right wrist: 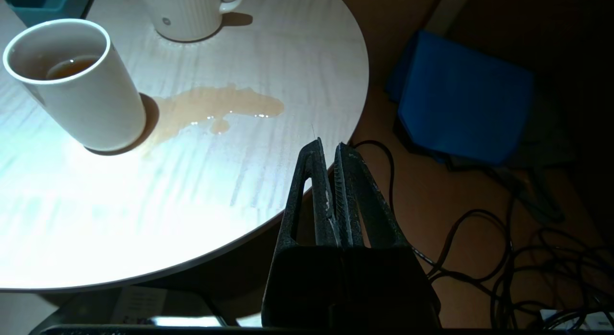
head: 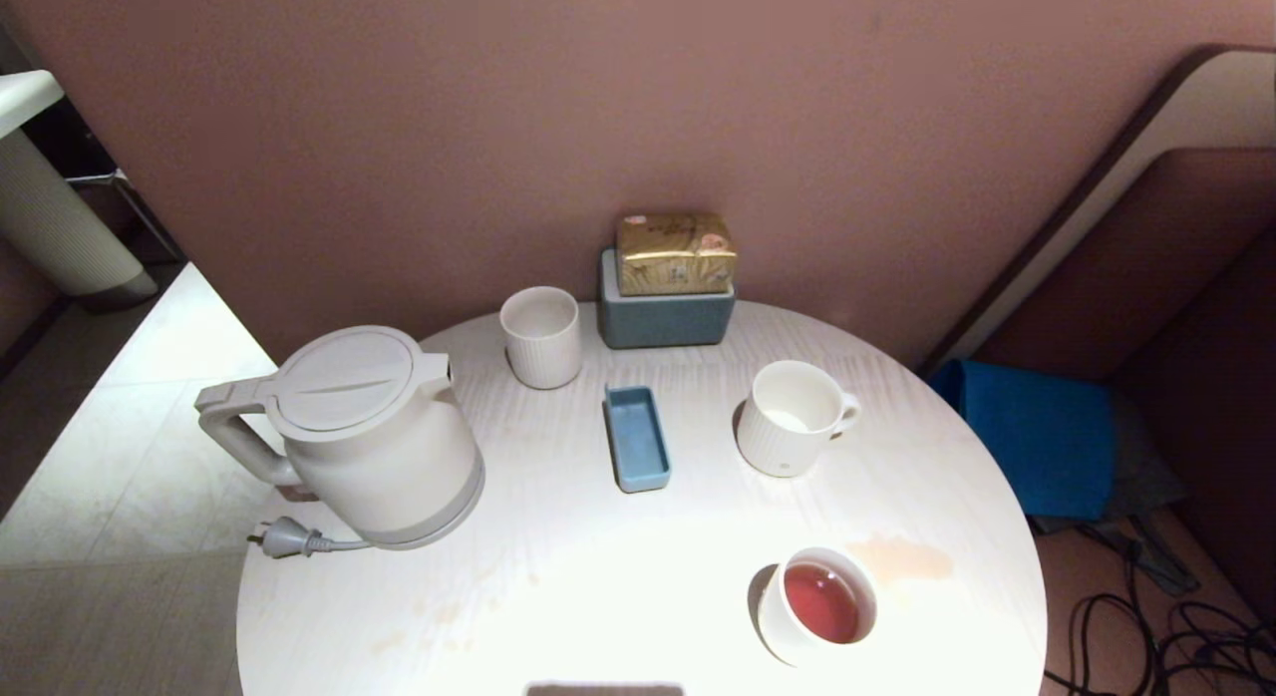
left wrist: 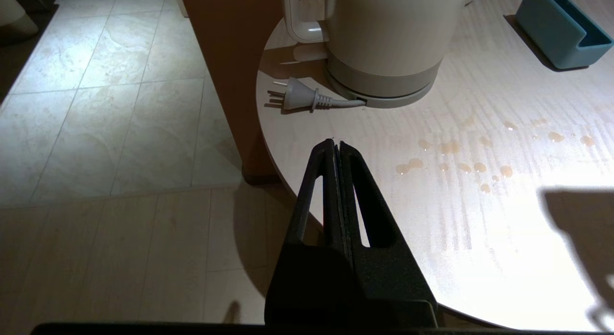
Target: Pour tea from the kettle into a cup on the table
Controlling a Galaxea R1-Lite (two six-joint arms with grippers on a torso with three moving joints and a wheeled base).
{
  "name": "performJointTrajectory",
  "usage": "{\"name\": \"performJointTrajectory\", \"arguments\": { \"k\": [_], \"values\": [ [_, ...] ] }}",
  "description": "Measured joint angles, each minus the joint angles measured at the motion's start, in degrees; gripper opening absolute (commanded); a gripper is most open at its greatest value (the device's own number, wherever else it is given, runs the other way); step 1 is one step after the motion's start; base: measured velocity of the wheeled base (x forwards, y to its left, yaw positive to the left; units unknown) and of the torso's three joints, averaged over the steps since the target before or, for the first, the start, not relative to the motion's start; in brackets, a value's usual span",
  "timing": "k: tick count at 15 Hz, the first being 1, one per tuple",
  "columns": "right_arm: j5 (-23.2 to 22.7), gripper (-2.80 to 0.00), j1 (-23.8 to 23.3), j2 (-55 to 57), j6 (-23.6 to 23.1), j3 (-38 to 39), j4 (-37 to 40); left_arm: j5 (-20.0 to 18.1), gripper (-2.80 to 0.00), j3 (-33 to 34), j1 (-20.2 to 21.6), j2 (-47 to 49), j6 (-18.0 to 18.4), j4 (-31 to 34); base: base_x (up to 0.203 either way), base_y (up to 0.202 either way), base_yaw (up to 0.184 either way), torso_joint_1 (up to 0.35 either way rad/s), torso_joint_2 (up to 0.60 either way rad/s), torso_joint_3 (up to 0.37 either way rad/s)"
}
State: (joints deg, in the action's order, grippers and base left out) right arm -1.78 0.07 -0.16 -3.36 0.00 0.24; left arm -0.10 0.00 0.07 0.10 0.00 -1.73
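Note:
The cream-white kettle [head: 369, 437] stands upright at the left edge of the round white table [head: 598, 576], handle pointing off the table; its base shows at the top of the left wrist view [left wrist: 383, 37]. The cup [head: 793, 417], a squat ribbed mug with a small handle, stands at the right, and its inside looks white [right wrist: 187, 13]. Reddish tea [head: 822, 601] fills a slimmer smooth white cup near the front. My left gripper [left wrist: 336, 144] hangs shut and empty over the table's front left edge. My right gripper [right wrist: 327, 148] is shut and empty over the front right edge. Neither arm shows in the head view.
A tea puddle [right wrist: 216, 107] and scattered drops [left wrist: 455, 157] lie on the tabletop. At the back stand a ribbed tumbler [head: 540, 335] and a blue box [head: 663, 322] holding a gold packet; a blue tray [head: 636, 437] lies mid-table. The kettle's plug [left wrist: 297, 96] lies loose. A blue bag [head: 1027, 432] and cables [head: 1146, 636] are on the floor.

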Motion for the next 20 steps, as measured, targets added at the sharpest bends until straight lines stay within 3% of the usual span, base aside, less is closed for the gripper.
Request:
{"name": "performJointTrajectory", "arguments": {
  "k": [20],
  "values": [
    [-0.04, -2.80, 0.02, 0.05, -0.04, 0.00, -0.06, -0.01, -2.80, 0.00, 0.00, 0.00, 0.00, 0.01, 0.000, 0.000, 0.000, 0.000, 0.00, 0.000]
  ]
}}
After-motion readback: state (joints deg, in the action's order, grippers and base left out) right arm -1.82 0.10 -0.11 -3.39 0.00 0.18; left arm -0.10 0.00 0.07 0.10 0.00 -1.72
